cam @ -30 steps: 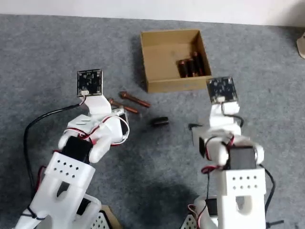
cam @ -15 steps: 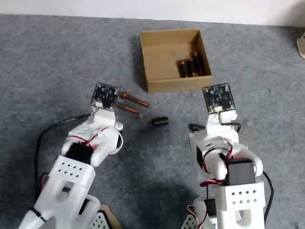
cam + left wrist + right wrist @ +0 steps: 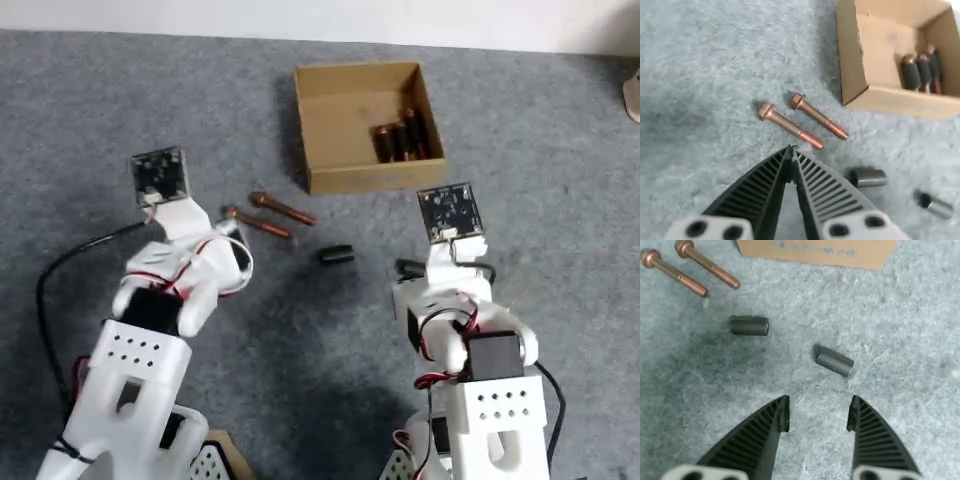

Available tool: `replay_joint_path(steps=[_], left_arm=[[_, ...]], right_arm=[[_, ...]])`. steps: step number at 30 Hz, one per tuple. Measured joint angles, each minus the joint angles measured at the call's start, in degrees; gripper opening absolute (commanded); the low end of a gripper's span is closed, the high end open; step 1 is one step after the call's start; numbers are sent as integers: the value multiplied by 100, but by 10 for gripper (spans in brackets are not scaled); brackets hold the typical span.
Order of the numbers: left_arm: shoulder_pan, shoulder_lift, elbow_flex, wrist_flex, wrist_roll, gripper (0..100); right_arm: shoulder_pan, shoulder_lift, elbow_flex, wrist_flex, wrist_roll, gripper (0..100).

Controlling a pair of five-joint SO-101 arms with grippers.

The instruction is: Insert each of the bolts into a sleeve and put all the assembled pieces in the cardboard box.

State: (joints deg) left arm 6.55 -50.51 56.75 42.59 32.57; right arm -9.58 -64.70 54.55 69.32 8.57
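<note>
Risking a shove instead of a grasp with the left gripper (image 3: pixel 792 150), pinched shut on nothing, tips just short of the nearer bolt (image 3: pixel 790 126); likely to roll it into the second bolt (image 3: pixel 818 116) just beside it if lowered like that. Holding the right gripper (image 3: pixel 817 412) spread wide and empty near a dark sleeve (image 3: pixel 834 361); may send that round sleeve rolling across the carpet (image 3: pixel 920 300) with an off-centre finger. Leaving the other sleeve (image 3: pixel 749 325) loose near the cardboard box (image 3: pixel 852 55), assembled pieces (image 3: pixel 920 72) already inside.
</note>
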Motion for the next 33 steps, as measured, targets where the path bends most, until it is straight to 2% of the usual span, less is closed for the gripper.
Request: replay_joint_path(steps=[7,14,25,33], left_arm=[[-35,0,-501,563,738,14],[-44,158,-1046,1073,1134,14],[-35,3086,-3692,2936,1767,18],[-44,4466,-5275,3727,2514,191]], right_arm=[[9,0,501,-457,0,184],[0,0,791,-677,9,184],[0,0,844,-721,9,184],[0,0,844,-721,9,184]])
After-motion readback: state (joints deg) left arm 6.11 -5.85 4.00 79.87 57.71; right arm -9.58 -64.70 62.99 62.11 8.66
